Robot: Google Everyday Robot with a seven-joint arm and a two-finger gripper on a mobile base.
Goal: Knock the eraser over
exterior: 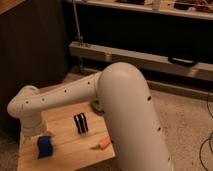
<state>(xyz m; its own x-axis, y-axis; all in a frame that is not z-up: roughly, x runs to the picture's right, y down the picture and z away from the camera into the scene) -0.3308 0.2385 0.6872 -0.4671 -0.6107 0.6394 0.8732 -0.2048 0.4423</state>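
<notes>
The eraser [80,123], a thin black block with pale vertical stripes, stands upright near the middle of the wooden table [70,152]. My white arm reaches across the table from the right, bends at the far left and points down. My gripper [36,134] is at its low end on the table's left side, just above and beside a blue pad [45,146]. It is to the left of the eraser and apart from it.
An orange carrot [103,143] lies on the table right of the eraser, by my arm. A green thing [95,105] shows behind the eraser, partly hidden by the arm. A dark wall panel stands at the left and a metal rail runs along the back.
</notes>
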